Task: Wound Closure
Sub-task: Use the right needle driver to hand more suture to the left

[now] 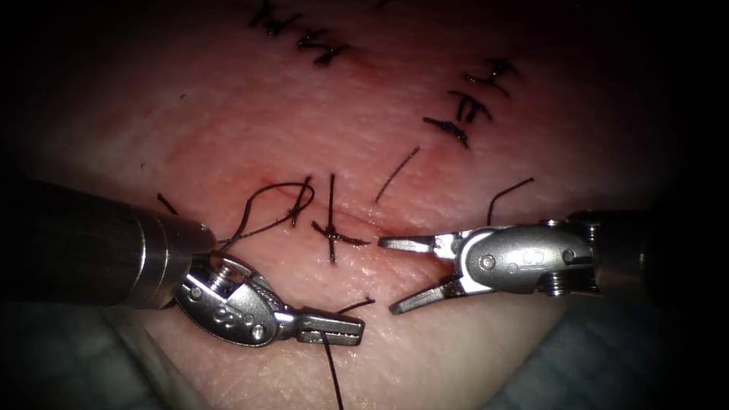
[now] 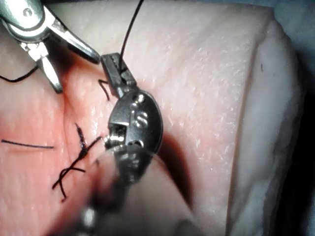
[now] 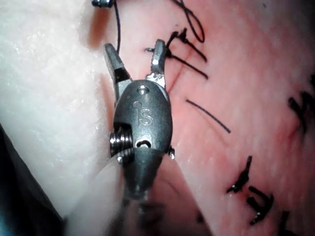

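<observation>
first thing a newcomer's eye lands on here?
Probably the right tool, jaws wide open and holding nothing, just right of the knot on the cut. Next the left tool below it, jaws shut on the thread. Finished stitches sit farther up the tissue.

The thread (image 1: 331,372) held in the closed jaws of the left tool (image 1: 334,328) runs down out of the endoscope view, its far end cut off by the picture's edge. Both tools' shafts pass out of frame at the sides. Rows of stitches (image 1: 304,34) at the top are partly cropped. Where the needle lies cannot be told.
</observation>
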Action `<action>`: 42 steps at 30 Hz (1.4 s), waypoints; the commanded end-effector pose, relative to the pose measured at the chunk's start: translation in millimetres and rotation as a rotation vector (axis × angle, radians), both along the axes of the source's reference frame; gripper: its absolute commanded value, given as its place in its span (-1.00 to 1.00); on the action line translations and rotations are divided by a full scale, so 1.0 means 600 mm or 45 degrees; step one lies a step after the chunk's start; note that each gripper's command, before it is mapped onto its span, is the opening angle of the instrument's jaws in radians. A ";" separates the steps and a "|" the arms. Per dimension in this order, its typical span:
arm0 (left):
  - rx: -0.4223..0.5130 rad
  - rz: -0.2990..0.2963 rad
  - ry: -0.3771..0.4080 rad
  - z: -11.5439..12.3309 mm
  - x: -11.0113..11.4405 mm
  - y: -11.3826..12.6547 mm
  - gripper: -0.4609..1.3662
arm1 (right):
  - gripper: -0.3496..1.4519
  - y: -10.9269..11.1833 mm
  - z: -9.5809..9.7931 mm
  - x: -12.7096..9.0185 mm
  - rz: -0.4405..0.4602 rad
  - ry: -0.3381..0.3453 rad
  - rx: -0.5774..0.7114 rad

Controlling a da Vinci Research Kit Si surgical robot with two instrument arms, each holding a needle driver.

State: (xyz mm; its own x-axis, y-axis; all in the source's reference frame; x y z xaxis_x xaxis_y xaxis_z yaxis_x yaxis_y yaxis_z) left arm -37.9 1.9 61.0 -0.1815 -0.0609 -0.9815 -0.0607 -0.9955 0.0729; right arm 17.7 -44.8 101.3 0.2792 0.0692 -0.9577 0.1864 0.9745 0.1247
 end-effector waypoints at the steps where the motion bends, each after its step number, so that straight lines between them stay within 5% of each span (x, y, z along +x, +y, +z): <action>1: 0.003 0.005 -0.002 0.0000 0.0000 0.0000 -0.88 | 0.29 -0.0001 0.0002 0.0003 -0.006 0.002 -0.001; 10: 0.005 -0.001 -0.003 -0.0004 -0.0007 0.0003 -0.88 | 0.25 -0.0022 0.0014 0.0037 -0.022 0.008 -0.016; 18: 0.007 0.001 -0.005 -0.0005 -0.0014 0.0004 -0.88 | -0.06 -0.0029 0.0015 0.0051 -0.022 0.008 -0.020; 26: 0.008 0.004 -0.009 -0.0004 -0.0024 0.0005 -0.88 | -0.02 -0.0030 0.0011 0.0054 -0.023 0.005 -0.018; 30: 0.008 0.005 -0.010 -0.0003 -0.0023 0.0006 -0.88 | -0.25 -0.0031 0.0010 0.0054 -0.028 0.014 -0.015; 32: 0.009 0.005 -0.010 -0.0004 -0.0023 0.0006 -0.88 | -0.62 -0.0034 0.0009 0.0051 -0.028 0.023 -0.016; 36: 0.009 0.005 -0.010 -0.0004 -0.0023 0.0007 -0.88 | -0.99 -0.0035 0.0006 0.0045 -0.020 0.049 -0.030; 42: 0.009 0.004 -0.009 -0.0004 -0.0024 0.0006 -0.88 | -1.00 -0.0030 0.0004 0.0040 -0.020 0.066 -0.057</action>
